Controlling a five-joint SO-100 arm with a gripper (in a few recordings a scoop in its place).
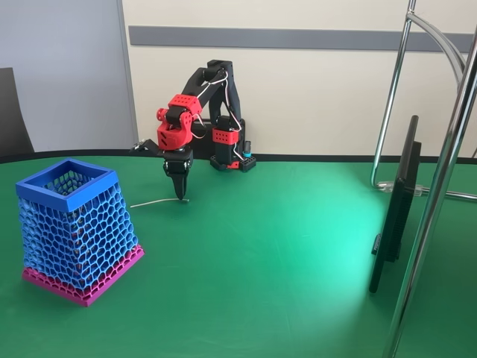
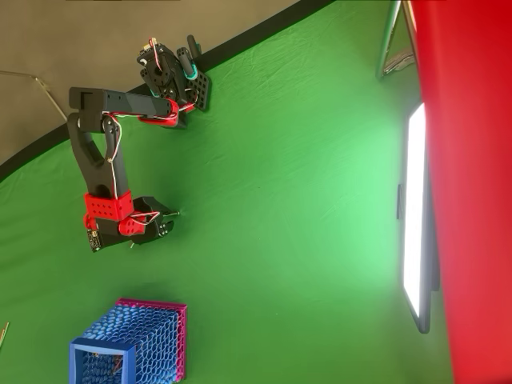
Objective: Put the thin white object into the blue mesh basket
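The thin white object [image 1: 153, 201] lies on the green table, a slender curved strand running leftward from under my gripper. My gripper [image 1: 181, 195] points straight down with its black fingers drawn together to a point on the strand's right end, at table level. In the wrist view the gripper [image 2: 166, 225] hides most of the strand; a short white tip [image 2: 178, 213] pokes out beside it. The blue mesh basket [image 1: 68, 198] stands upright on its magenta base at the front left, about a hand's length from the strand's free end; the overhead view shows the basket [image 2: 100, 346] at the bottom left.
A dark monitor [image 1: 395, 216] stands edge-on at the right, with chrome stand poles [image 1: 440, 186] beside it. The arm's base [image 1: 227, 153] sits at the table's far edge. Open green cloth spreads between the gripper and the monitor.
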